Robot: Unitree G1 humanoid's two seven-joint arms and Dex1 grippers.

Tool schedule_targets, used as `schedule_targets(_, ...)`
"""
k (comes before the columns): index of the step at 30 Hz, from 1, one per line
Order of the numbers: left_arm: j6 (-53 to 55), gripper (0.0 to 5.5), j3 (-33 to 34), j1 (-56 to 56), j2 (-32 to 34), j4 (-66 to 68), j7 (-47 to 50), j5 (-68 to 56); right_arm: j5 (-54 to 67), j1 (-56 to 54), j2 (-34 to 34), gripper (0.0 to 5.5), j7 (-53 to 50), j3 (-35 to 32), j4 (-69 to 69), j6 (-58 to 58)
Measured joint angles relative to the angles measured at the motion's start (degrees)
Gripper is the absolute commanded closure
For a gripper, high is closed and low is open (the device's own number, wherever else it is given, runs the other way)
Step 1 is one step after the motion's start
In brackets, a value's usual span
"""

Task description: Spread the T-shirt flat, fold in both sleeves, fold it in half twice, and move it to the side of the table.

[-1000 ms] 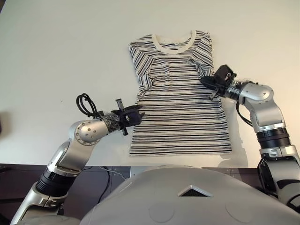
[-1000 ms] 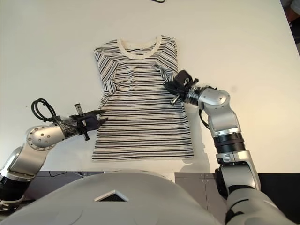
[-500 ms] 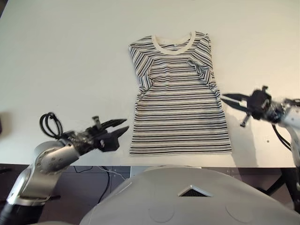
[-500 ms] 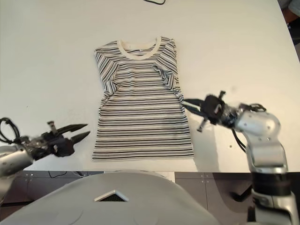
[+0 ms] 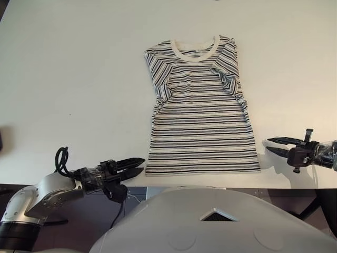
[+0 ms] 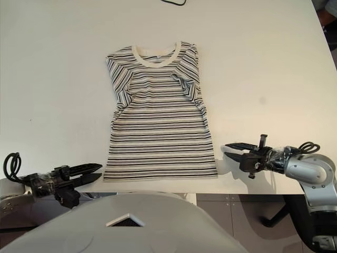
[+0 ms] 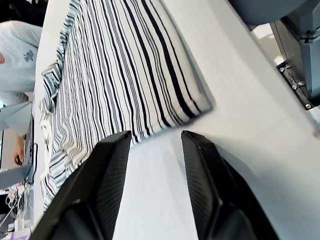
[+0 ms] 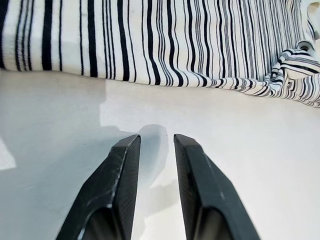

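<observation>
The striped T-shirt (image 5: 200,110) lies flat on the white table (image 5: 79,79), collar at the far end, both sleeves folded in over its body. My left gripper (image 5: 132,165) hovers open at the table's front edge, just left of the shirt's near left hem corner (image 7: 200,102). My right gripper (image 5: 276,146) is open too, low over the table a short way right of the shirt's near right corner (image 8: 30,55). Neither gripper touches the cloth.
Bare table stretches wide to the left (image 5: 63,63) and right (image 6: 274,63) of the shirt. A dark cable end (image 6: 174,1) lies at the far edge. The table's front edge (image 5: 52,183) runs just below the shirt's hem.
Both arms have drawn back from the shirt's sides toward the front of the table. The right gripper let go near the folded sleeve and now sits by the hem, as does the left.
</observation>
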Motion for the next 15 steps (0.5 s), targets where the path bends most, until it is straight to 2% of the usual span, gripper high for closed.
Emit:
schedule_targets(9,0.4,3.64,-5.0,-2.7,-0.5,-1.0,0.5,0.9,-0.7,-1.5,-1.1,4.29,-2.4,2.3,2.2,-4.5)
schedule_targets(15,1.6,4.57,-6.6,-1.5,-0.4,-1.3,0.2,-0.3,-5.7,-2.1,-3.1,4.24,-6.0,3.3,4.9,-13.7)
